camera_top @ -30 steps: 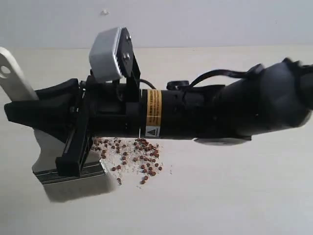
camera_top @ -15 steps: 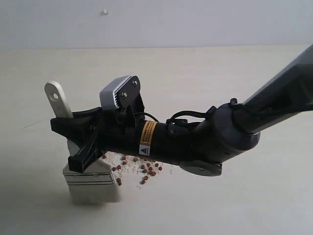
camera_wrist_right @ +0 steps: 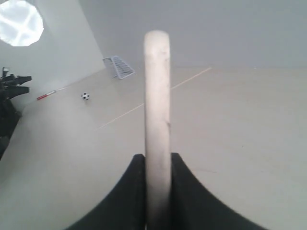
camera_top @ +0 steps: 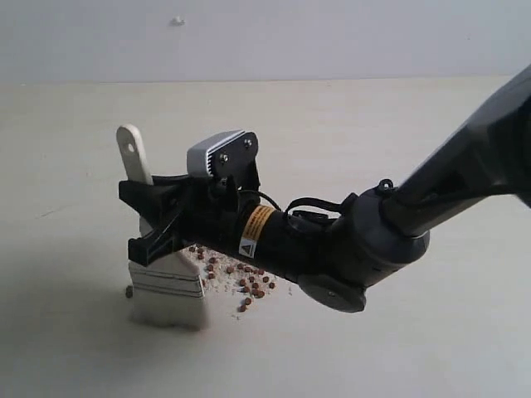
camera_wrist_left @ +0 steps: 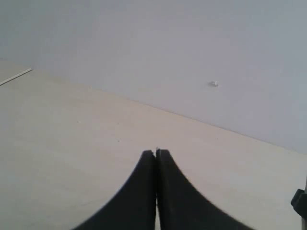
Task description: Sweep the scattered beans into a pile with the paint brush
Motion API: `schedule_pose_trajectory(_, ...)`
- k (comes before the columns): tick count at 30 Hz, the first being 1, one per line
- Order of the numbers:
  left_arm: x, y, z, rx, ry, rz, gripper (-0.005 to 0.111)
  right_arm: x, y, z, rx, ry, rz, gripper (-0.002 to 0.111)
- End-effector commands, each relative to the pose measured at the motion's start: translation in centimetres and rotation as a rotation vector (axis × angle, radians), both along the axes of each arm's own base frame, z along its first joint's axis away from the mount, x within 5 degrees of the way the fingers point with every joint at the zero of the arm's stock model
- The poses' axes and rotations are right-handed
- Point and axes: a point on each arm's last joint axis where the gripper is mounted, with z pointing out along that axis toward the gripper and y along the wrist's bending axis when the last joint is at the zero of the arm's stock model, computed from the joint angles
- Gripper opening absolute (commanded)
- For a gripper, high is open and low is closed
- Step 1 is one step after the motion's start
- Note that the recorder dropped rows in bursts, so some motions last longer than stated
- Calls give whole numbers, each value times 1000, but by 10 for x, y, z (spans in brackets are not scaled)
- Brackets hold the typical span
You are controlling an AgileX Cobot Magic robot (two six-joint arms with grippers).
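White-bristled paint brush (camera_top: 166, 286), handle clamped in right gripper (camera_top: 146, 220), has swung from tilted to near upright and shifted in, bristles planted on table (camera_top: 373, 356) just beside beans (camera_top: 242, 279): placed, by judgement, for a gathering stroke.

Warning triangle sticker (camera_top: 246, 247) on right arm (camera_top: 332, 240)

1. Work surface: a matte, pale beige table (camera_top: 398, 348). A soft grey shadow lies on its near left part.
2. Backdrop: a plain pale grey wall (camera_top: 348, 37) meets the table in a straight edge and bears one small white speck (camera_top: 177, 21).
3. Right wrist view: a bright round light (camera_wrist_right: 19, 21). Far off are a white net frame (camera_wrist_right: 119, 67), a black-and-white ball (camera_wrist_right: 85, 96) and a red-and-white stick (camera_wrist_right: 48, 94).
4. A thin pale line (camera_wrist_right: 192, 78) crosses the surface.
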Motion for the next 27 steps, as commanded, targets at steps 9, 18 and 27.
schedule_pose_trajectory(9,-1,0,1,7,-11,-3,0,29,-20,3,20,-22,-124,0)
schedule_pose_trajectory(18,-1,0,1,7,-11,-3,0,40,-33,6,73,56,-146,0)
schedule_pose_trajectory(27,-1,0,1,7,-11,-3,0,18,-22,49,76,-73,121,0)
